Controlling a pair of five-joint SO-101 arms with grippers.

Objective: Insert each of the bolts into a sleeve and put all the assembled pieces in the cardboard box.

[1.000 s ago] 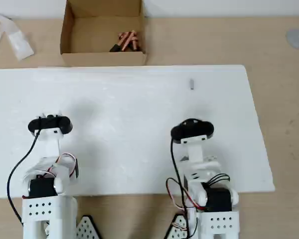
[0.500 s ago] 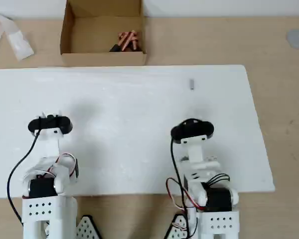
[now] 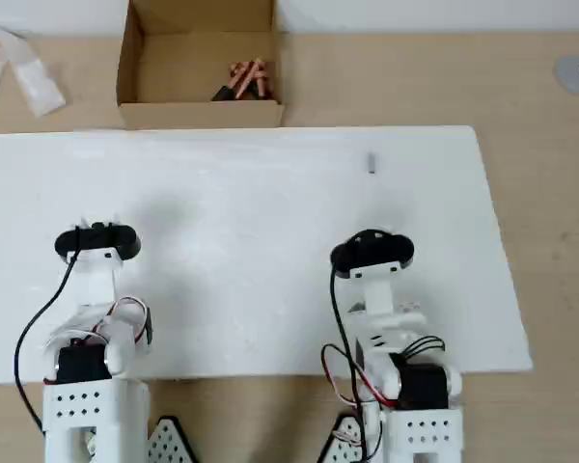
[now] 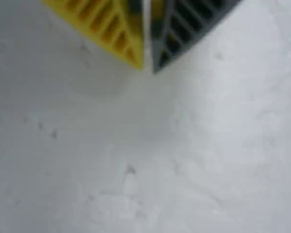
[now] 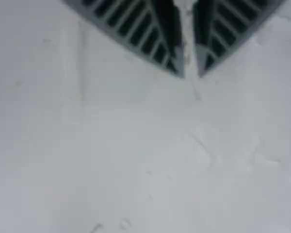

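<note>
Lying alone on the white mat (image 3: 251, 241), right of centre and toward its far edge, is a small grey piece (image 3: 372, 163), too small to tell whether bolt or sleeve; its long axis runs near to far. The cardboard box (image 3: 130, 77) stands on the tan worktop (image 3: 540, 193) at the far left, just beyond the mat; a cluster of copper-coloured assembled pieces (image 3: 246, 79) lies in its near right corner. One arm (image 3: 96, 241) sits folded at the near left and the other arm (image 3: 372, 253) at the near right, both well apart from the grey piece. The left jaws, one yellow and one dark, are clenched tip to tip on nothing over bare mat; the right jaws, both dark, are likewise closed and empty, with only a sliver between them.

The grey piece is probably rigid, light and smooth; being round, it could roll or squirt out of a pinch. A hold across its middle, jaws set crosswise to its length, looks safest.
</note>
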